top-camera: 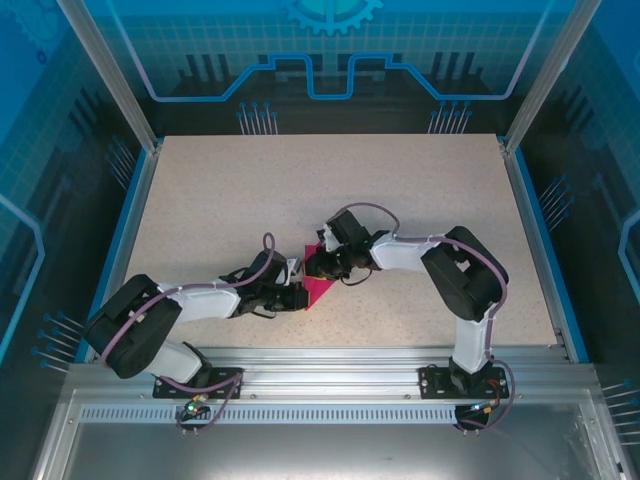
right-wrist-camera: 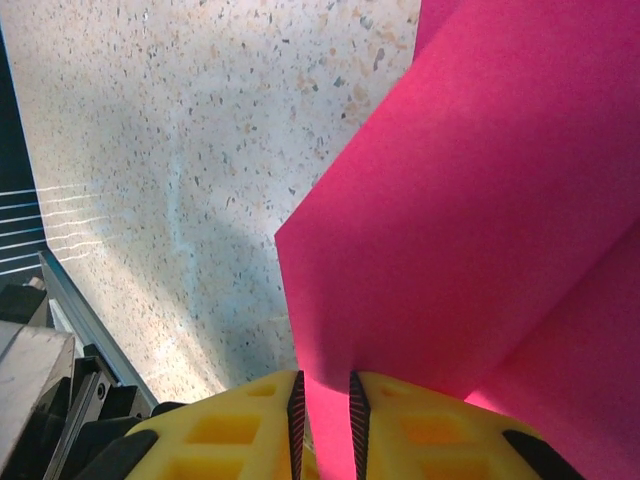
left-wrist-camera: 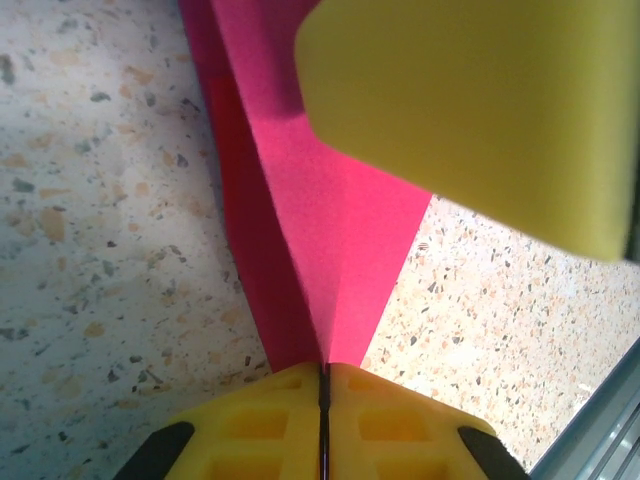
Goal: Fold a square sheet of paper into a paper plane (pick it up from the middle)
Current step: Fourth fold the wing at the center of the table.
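Note:
The magenta-pink paper [top-camera: 318, 291] lies folded at the table's near middle, between both grippers. In the left wrist view it is a narrow wedge [left-wrist-camera: 330, 230] with a centre crease that runs into my left gripper [left-wrist-camera: 325, 368]. That gripper is shut on the crease end, low over the table [top-camera: 298, 296]. My right gripper [top-camera: 320, 266] comes in from the right. Its jaws stand a little apart with nothing pinched between them [right-wrist-camera: 325, 380]. One of its yellow fingers [left-wrist-camera: 470, 110] hangs over the paper in the left wrist view.
The speckled tabletop [top-camera: 330, 190] stretches bare to the back and both sides, bounded by blue side edges [top-camera: 128, 215]. An aluminium rail [top-camera: 330, 355] runs along the near edge, close to the paper, and appears as a metal edge [right-wrist-camera: 60, 290] in the right wrist view.

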### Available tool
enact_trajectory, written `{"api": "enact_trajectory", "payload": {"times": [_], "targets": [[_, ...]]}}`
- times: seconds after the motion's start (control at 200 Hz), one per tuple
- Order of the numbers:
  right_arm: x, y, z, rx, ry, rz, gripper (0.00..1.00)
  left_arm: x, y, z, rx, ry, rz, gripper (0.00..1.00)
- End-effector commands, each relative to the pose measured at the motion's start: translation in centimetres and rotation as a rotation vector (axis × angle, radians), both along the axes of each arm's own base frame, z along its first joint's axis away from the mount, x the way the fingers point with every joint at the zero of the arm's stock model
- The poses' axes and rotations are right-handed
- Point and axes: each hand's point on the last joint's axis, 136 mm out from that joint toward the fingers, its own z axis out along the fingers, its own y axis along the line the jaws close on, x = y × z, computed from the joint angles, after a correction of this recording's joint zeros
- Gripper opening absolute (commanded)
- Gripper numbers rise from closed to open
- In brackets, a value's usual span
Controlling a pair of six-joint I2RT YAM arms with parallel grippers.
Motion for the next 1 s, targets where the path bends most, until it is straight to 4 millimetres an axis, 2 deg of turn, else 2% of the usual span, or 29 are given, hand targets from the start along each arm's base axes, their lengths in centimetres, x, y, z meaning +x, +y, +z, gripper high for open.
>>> {"api": "enact_trajectory", "payload": {"times": [0.0, 0.29, 0.485, 0.635, 0.795, 0.86, 0.995], "targets": [[1.2, -0.3, -0.3, -0.018, -0.002, -0.016, 0.22, -0.6, 0.4, -0.6, 0.009, 0.022, 0.005, 0.11], [1.3, -0.7, -1.2, -0.053, 0.005, -0.027, 0.21, -0.5, 0.5, -0.6, 0.015, 0.021, 0.009, 0.11], [1.2, -1.3, -1.8, -0.079, 0.01, -0.035, 0.21, -0.6, 0.5, -0.5, 0.013, 0.023, 0.009, 0.16], [1.1, -1.6, -2.4, -0.094, 0.017, -0.044, 0.21, -0.5, 0.5, 0.1, 0.004, 0.011, 0.014, 0.17], [1.0, -1.7, -3.0, -0.098, 0.028, -0.046, 0.21, -0.5, 0.5, 1.4, -0.033, -0.016, 0.033, 0.26], [1.0, -1.7, -3.0, -0.098, 0.03, -0.051, 0.21, -0.3, 0.9, 2.3, -0.051, -0.045, 0.062, 0.32], [1.0, -1.7, -2.9, -0.096, 0.028, -0.053, 0.21, 0.4, 3.2, 3.3, -0.014, -0.083, 0.206, 0.32]]}}
